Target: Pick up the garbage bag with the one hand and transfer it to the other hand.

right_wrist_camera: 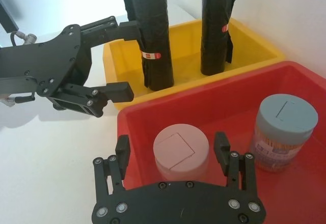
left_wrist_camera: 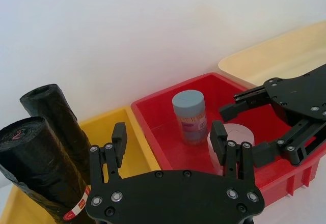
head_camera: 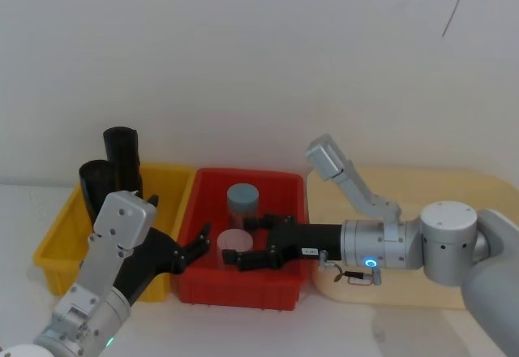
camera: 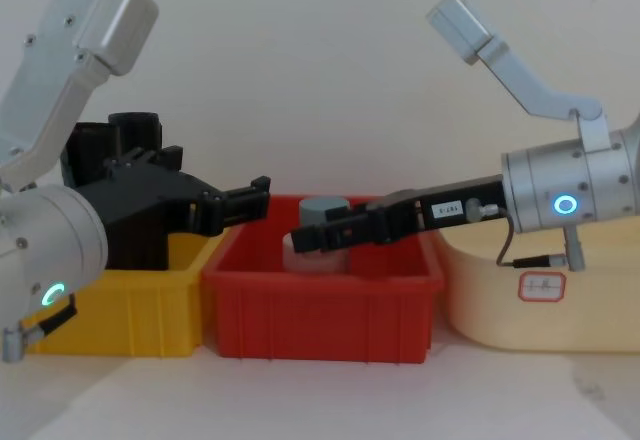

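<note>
Two black garbage bag rolls [head_camera: 122, 156] [head_camera: 96, 182] stand upright in the yellow bin [head_camera: 57, 243]; they also show in the left wrist view [left_wrist_camera: 53, 113] and the right wrist view [right_wrist_camera: 151, 35]. My left gripper [head_camera: 197, 243] [left_wrist_camera: 168, 138] hangs open by the wall between the yellow and red bins, just right of the rolls, holding nothing. My right gripper [head_camera: 237, 245] [right_wrist_camera: 172, 147] is open low over the red bin [head_camera: 280, 288]. A pink-lidded jar [right_wrist_camera: 181, 150] stands right at its fingertips, apart from both fingers.
A blue-lidded jar [head_camera: 242, 201] stands at the back of the red bin. A cream tray [head_camera: 422, 191] lies to the right, under my right arm. The two grippers' tips are close together over the red bin's left side. White wall behind.
</note>
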